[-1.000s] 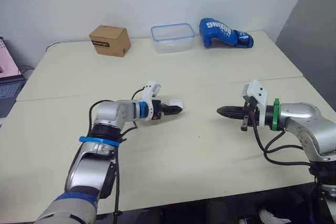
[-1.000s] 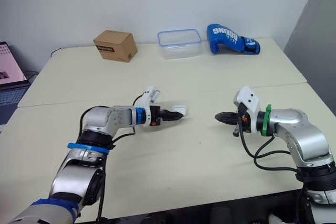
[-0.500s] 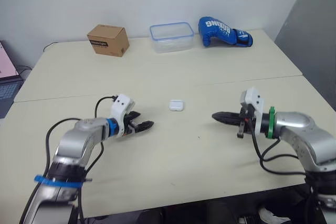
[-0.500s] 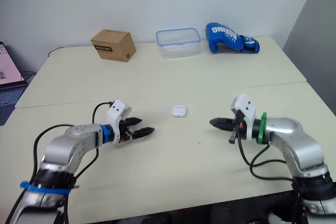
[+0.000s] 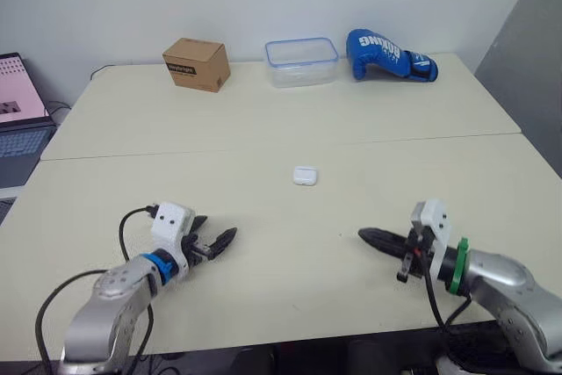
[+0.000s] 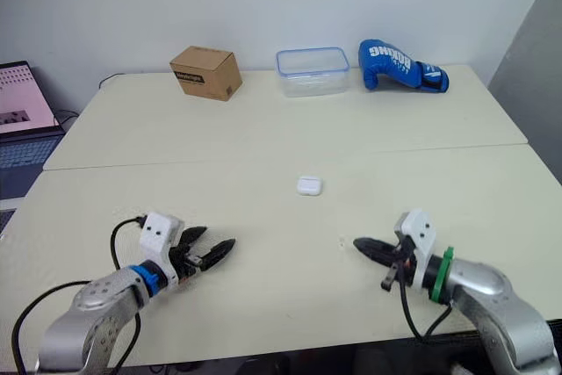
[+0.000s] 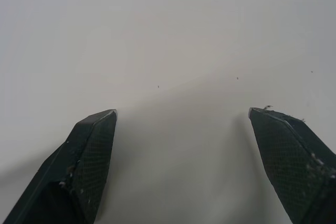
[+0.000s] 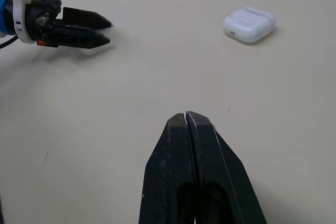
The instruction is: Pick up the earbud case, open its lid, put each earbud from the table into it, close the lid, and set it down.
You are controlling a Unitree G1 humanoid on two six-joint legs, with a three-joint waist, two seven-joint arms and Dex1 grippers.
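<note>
Left gripper is empty, its two black fingers spread wide apart with bare table between them. It sits low over the near left part of the table, tips pointing toward the robot's right. Cannot tell if the tips touch the surface.

Right gripper is empty too, fingers pressed together into one point with no gap. It is low over the near right part of the table, pointing toward the robot's left, so the two grippers face each other, well apart. A green ring sits on the right wrist, a blue one on the left.

Earbud case is white and rounded with its lid shut. It lies flat on the table, farther out than both grippers and roughly between them. Neither gripper touches it, and no marking on it is readable.

Along the far edge:
- Cardboard box has a dark printed label on its front face, too small to read.
- Plastic container is clear with a blue rim and stands just right of the box.
- Boxing glove is blue and lies on its side, with white lettering that looks like "BOXING".

Laptop is open off the left edge, with a pink screen whose text is unreadable. A seam runs across the tabletop beyond the case.
</note>
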